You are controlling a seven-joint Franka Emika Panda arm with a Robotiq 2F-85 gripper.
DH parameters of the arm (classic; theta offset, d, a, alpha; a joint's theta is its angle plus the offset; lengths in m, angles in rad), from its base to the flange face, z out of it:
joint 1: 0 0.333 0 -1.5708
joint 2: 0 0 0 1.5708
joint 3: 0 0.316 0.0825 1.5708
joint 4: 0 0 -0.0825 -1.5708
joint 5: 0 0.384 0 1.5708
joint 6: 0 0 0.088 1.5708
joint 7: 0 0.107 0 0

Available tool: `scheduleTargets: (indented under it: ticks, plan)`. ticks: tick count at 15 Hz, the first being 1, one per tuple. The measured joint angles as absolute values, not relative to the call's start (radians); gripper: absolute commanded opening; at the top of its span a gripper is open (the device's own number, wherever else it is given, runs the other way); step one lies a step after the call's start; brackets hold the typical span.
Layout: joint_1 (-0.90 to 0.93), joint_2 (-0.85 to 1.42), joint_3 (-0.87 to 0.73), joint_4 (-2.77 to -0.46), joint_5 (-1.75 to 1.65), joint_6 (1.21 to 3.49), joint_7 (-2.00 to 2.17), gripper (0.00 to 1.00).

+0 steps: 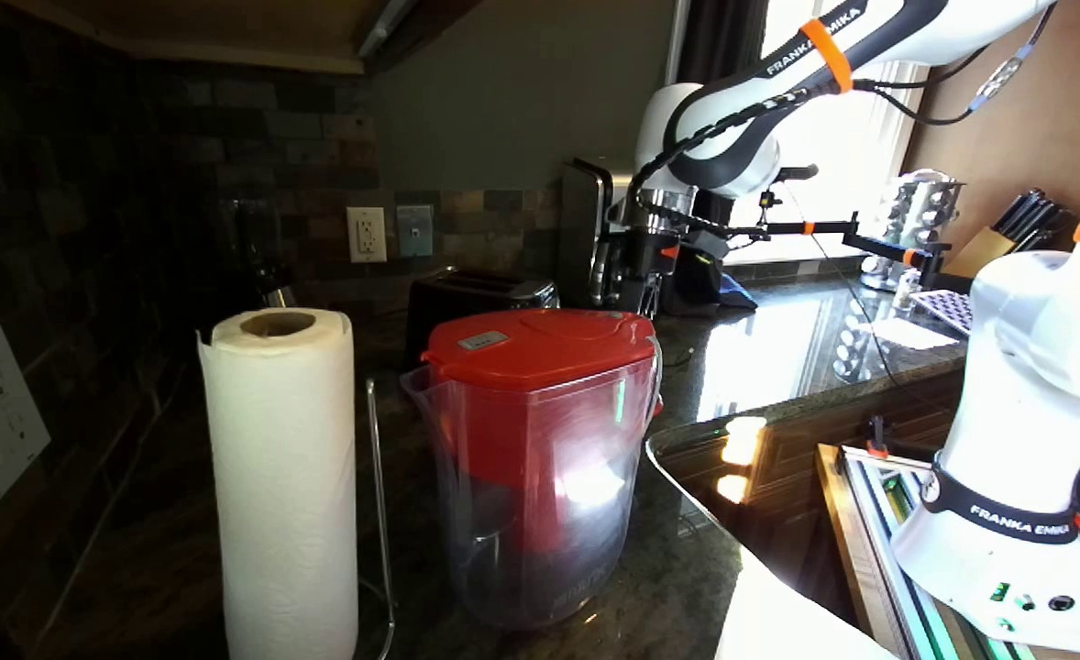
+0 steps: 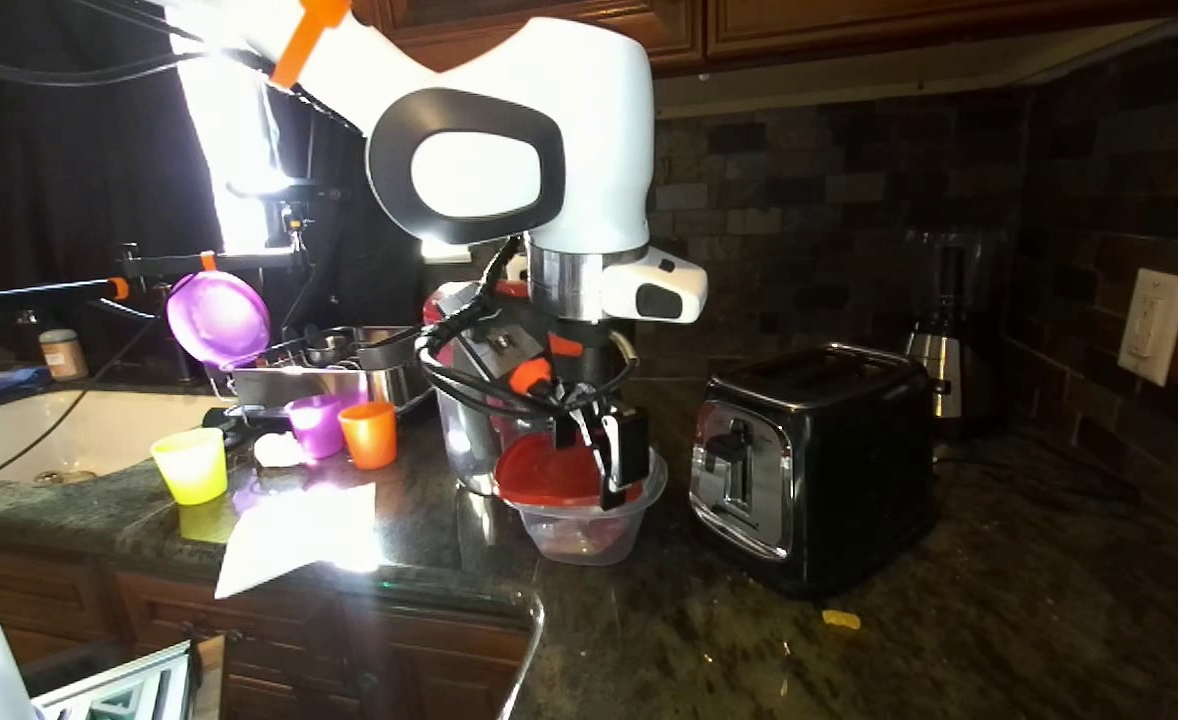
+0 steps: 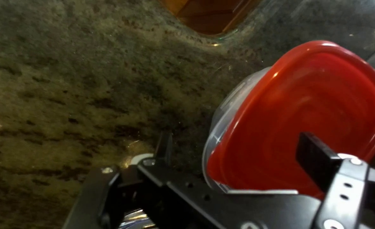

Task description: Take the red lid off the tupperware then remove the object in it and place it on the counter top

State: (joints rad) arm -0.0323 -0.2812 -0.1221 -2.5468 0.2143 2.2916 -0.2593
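Red lid [image 3: 302,105] sat askew on clear tupperware [image 2: 579,542]; gripper [image 3: 237,144] hung spread wide, one finger over lid, other over counter top [image 3: 79,82].

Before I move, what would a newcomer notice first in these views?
Likely the red lid comes first: it fills much of the wrist view's right half, askew over the clear tupperware, with the open gripper overlapping its edge. Next comes the big red-topped clear pitcher in an exterior view's foreground, beside the paper towel roll. A yellow cup also stands out on the dark counter top.
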Motion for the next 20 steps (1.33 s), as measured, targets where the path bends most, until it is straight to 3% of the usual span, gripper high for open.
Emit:
scheduleTargets:
  ticks: [20]
  plan:
    - [-0.008,-0.177,-0.131,-2.509,0.381,2.372,-0.522,1.0]
